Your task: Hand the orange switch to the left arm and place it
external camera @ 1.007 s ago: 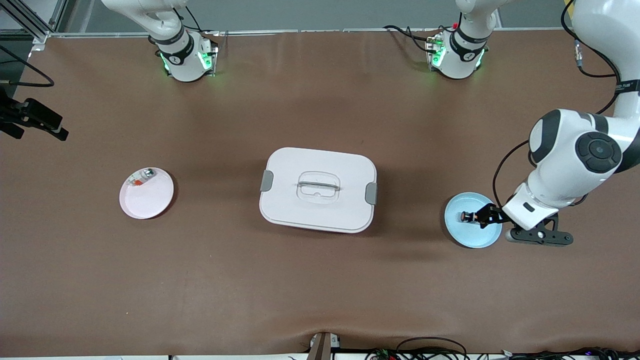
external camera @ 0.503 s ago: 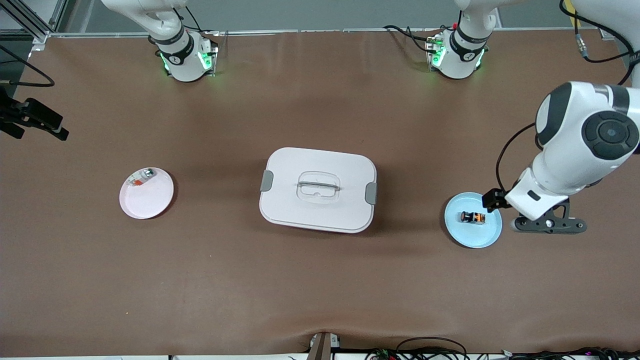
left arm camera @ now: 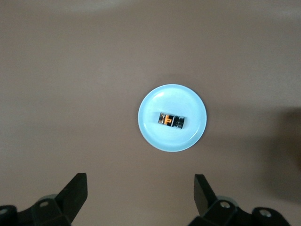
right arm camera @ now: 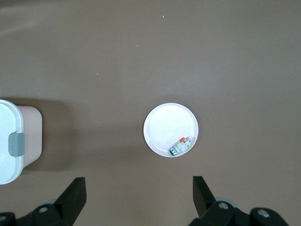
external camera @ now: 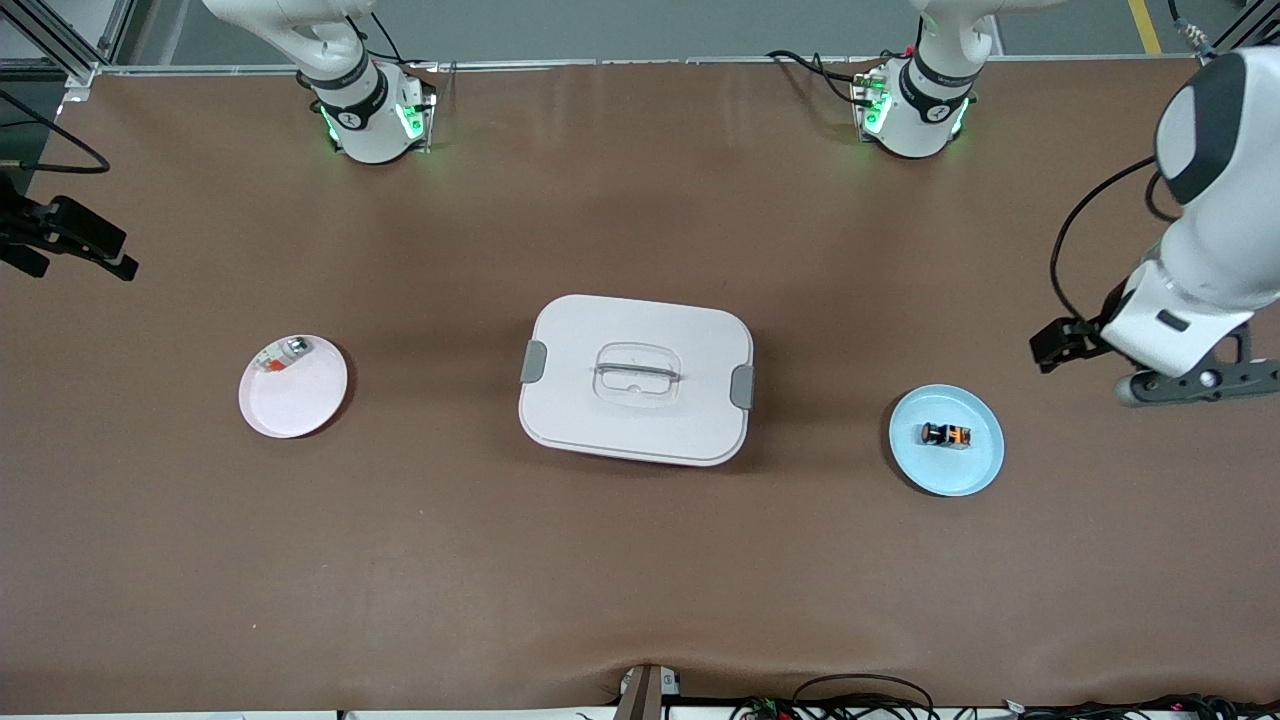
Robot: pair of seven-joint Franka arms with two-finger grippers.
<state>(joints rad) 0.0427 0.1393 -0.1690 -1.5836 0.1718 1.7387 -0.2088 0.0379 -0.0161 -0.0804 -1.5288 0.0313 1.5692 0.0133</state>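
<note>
The orange switch (external camera: 945, 435) lies on its side on the blue plate (external camera: 975, 475), with nothing touching it. It also shows in the left wrist view, the switch (left arm camera: 171, 121) lying in the middle of the plate (left arm camera: 155, 136). My left gripper (external camera: 1052, 345) hangs open and empty in the air over bare table, off the plate toward the left arm's end; its fingers (left arm camera: 75, 190) stand wide apart. My right gripper (right arm camera: 138, 193) is open and empty, high over the table near the pink plate (right arm camera: 162, 125). The white box (external camera: 636, 378) stands in the middle of the table between the two plates.
The pink plate (external camera: 300, 405) toward the right arm's end carries a small silver-green part (external camera: 290, 350) with an orange-white base. The box's edge with a grey clasp (right arm camera: 17, 143) shows in the right wrist view. My black right gripper (external camera: 70, 240) juts in at that end.
My left gripper, open around the switch on the blue plate a second ago, has risen and pulled away toward the left arm's end. The switch stayed on the plate.
</note>
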